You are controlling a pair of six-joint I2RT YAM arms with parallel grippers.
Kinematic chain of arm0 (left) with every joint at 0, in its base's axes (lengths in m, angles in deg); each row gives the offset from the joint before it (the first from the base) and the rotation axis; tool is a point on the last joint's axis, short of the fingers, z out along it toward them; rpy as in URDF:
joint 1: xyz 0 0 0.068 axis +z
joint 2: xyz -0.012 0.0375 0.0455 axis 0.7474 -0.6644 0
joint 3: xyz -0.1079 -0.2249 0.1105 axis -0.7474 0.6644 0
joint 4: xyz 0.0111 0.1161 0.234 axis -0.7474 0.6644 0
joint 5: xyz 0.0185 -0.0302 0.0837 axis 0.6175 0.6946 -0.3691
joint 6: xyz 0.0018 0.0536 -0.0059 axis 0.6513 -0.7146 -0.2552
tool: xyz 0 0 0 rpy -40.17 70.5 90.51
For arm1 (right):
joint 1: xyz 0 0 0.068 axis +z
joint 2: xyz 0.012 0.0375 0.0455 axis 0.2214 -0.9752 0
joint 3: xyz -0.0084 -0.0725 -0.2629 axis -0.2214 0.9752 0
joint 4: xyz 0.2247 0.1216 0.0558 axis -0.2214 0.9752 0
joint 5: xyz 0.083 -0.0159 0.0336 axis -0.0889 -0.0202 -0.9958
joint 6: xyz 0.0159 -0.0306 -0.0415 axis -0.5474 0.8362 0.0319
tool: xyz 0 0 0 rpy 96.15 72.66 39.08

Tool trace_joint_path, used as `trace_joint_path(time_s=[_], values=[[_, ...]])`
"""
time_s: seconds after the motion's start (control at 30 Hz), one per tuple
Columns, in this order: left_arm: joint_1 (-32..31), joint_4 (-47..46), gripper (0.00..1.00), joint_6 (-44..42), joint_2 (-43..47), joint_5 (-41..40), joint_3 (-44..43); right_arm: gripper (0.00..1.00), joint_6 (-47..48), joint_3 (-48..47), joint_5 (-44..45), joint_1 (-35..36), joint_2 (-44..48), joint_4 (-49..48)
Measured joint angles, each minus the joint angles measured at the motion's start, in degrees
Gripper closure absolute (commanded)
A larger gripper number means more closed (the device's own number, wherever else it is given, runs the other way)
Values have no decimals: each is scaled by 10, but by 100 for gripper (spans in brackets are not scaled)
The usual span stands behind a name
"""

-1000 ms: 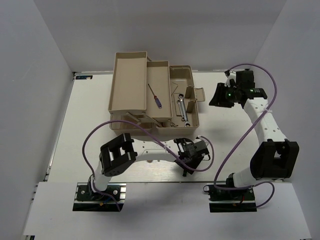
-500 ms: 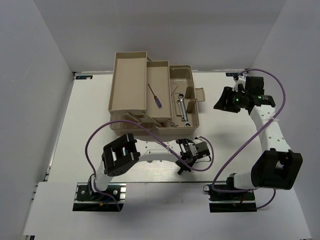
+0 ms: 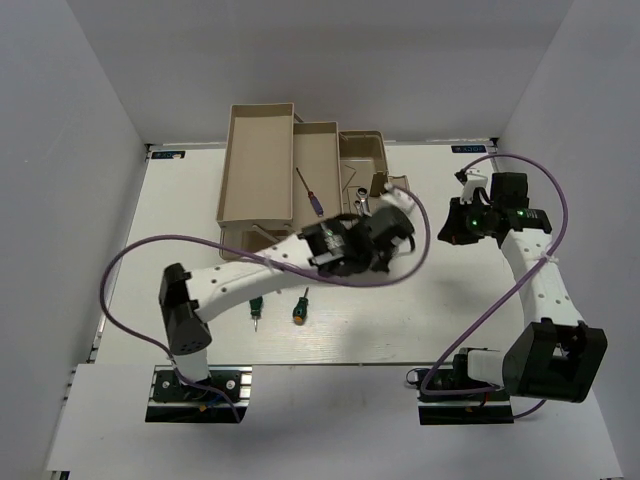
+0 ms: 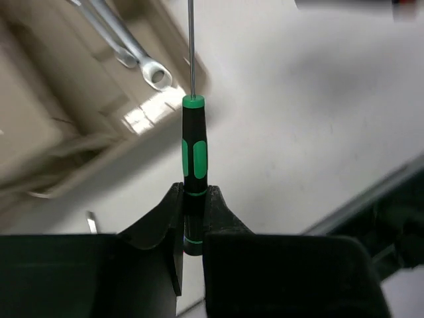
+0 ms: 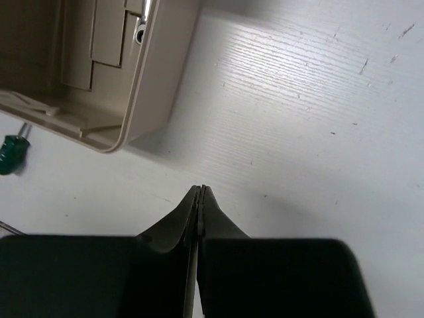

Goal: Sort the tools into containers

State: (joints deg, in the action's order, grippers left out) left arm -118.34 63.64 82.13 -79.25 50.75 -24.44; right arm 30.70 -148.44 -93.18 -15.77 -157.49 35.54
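My left gripper (image 3: 392, 208) hangs over the right end of the beige toolbox, shut on a thin black precision screwdriver (image 4: 194, 159) with green bands; its shaft points away from the jaws (image 4: 193, 199). Two silver wrenches (image 4: 132, 50) lie in the base tub (image 3: 362, 150). A screwdriver with a purple handle (image 3: 310, 192) lies in the middle tray (image 3: 320, 150). Two stubby green-handled screwdrivers (image 3: 256, 305) (image 3: 300, 303) lie on the table in front of the box. My right gripper (image 3: 447, 230) is shut and empty (image 5: 199, 192), right of the box, well above the table.
The long left tray (image 3: 258, 170) holds nothing. The toolbox corner (image 5: 152, 86) is close to my right gripper, with a green handle (image 5: 12, 154) beyond it. Purple cables loop off both arms. White walls enclose the table.
My left arm has lifted from the front of the table and swung up to the toolbox with the black screwdriver. The right gripper has moved nearer and lower, and has shut.
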Motion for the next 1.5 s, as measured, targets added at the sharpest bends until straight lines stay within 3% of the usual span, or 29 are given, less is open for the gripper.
trace_joint_path(time_s=[0.03, 0.07, 0.1, 0.13, 0.17, 0.23, 0.43, 0.5, 0.57, 0.6, 0.67, 0.77, 0.8, 0.83, 0.97, 1.1, 1.2, 1.23, 1.27, 1.37, 1.4, 1.43, 1.47, 1.5], values=[[14, -2, 100, -5, 16, -21, -10, 98, 9, 4, 0, 0, 7, 2], [27, -1, 100, -10, 27, -36, -16, 86, 17, 7, -1, 0, 13, 2], [45, -1, 100, -16, 37, -54, -21, 72, 23, 8, -2, 0, 17, 6], [63, -3, 100, -23, 42, -70, -26, 46, 35, 9, -5, 0, 21, 8], [83, -6, 100, -30, 44, -83, -31, 38, 42, 9, -10, 0, 24, 10], [120, -8, 100, -50, 33, -103, -49, 31, 68, 9, -29, 0, 25, 19], [188, -13, 96, -91, -75, -120, -151, 32, 140, 10, -100, 17, 25, 73], [199, -14, 85, -99, -106, -119, -163, 34, 158, 11, -112, 30, 25, 83], [209, -8, 82, -105, -127, -117, -163, 41, 176, 11, -121, 45, 25, 93], [213, -5, 72, -108, -135, -114, -162, 44, 185, 11, -125, 54, 25, 98], [224, 0, 71, -113, -141, -107, -162, 49, 204, 11, -127, 75, 25, 106], [239, -3, 57, -120, -140, -101, -163, 54, 222, 13, -122, 113, 25, 108], [244, -4, 44, -122, -140, -99, -163, 54, 224, 14, -121, 125, 25, 108], [247, -5, 39, -124, -140, -96, -163, 54, 226, 14, -118, 142, 25, 108], [259, -7, 27, -129, -137, -82, -163, 44, 232, 14, -105, 194, 18, 108], [258, -5, 28, -129, -116, -67, -163, 44, 236, 12, -89, 248, 0, 107], [252, -4, 48, -116, -68, -61, -153, 55, 233, 10, -74, 304, -9, 105], [249, -8, 65, -110, -36, -58, -133, 60, 229, 10, -66, 327, -10, 101], [247, -9, 73, -102, 5, -55, -105, 71, 219, 10, -58, 350, -12, 96], [242, -26, 87, -89, 181, -44, 31, 87, 179, 13, -24, 422, -15, 69], [241, -30, 87, -82, 252, -42, 81, 93, 165, 16, -15, 445, -17, 59], [241, -30, 86, -75, 313, -41, 120, 93, 149, 19, 0, 469, -21, 47], [241, -25, 76, -69, 378, -41, 158, 92, 125, 22, 14, 490, -27, 36], [241, -22, 69, -57, 435, -39, 191, 81, 102, 24, 26, 510, -35, 25]])
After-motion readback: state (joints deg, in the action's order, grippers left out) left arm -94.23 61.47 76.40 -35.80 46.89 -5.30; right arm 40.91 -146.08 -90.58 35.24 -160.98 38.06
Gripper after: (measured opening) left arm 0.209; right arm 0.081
